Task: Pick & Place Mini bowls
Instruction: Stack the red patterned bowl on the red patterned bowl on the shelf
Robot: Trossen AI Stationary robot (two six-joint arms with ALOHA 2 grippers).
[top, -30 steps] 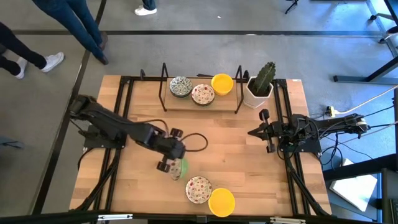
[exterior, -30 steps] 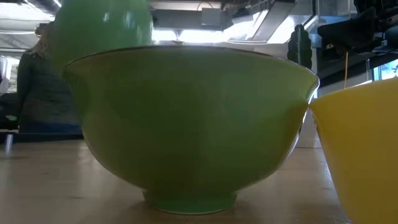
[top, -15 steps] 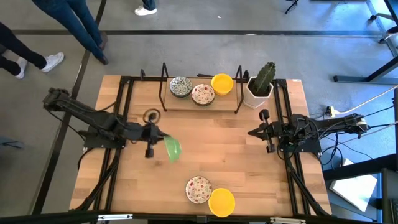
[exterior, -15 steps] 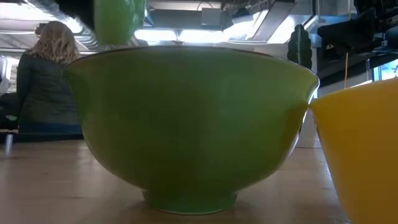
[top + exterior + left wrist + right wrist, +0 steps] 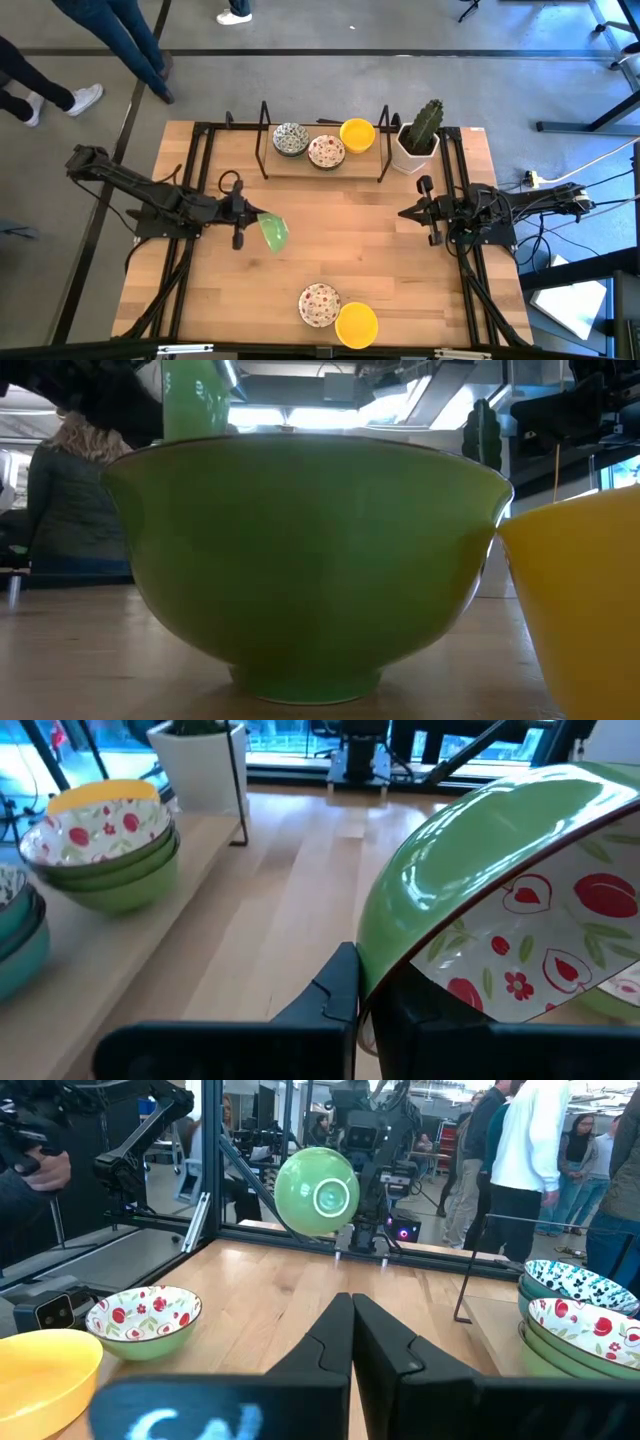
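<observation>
My left gripper (image 5: 256, 222) is shut on a mini bowl (image 5: 275, 233), green outside and white with red speckles inside, held above the table's left middle. In the right wrist view this bowl (image 5: 316, 1192) shows its green underside. A second speckled bowl (image 5: 319, 304) and a yellow bowl (image 5: 356, 325) rest on their feet at the near edge. On the far shelf (image 5: 300, 168) stand a blue-patterned stack (image 5: 291, 138), a speckled stack (image 5: 326, 151) and a yellow bowl (image 5: 357, 133). My right gripper (image 5: 403, 213) waits shut at the right. My left gripper pinches the bowl's rim (image 5: 392, 972), one finger (image 5: 338, 992) on the green outer wall and the other inside on the speckled face. The fingers come nearly level from the table's left. The bowl stands on edge, lifted clear of the table.
A white pot with a cactus (image 5: 419, 135) stands at the far right, beside the shelf's black posts (image 5: 384, 150). Black frame rails run along both table sides. Bare wood lies between the arms. People stand beyond the far edge.
My left gripper has drawn back from beside the near-edge bowls toward the table's left and far side, tipping from pointing down to nearly level and rolling. The bowl has gone with it and now stands on edge, its underside toward the right arm.
</observation>
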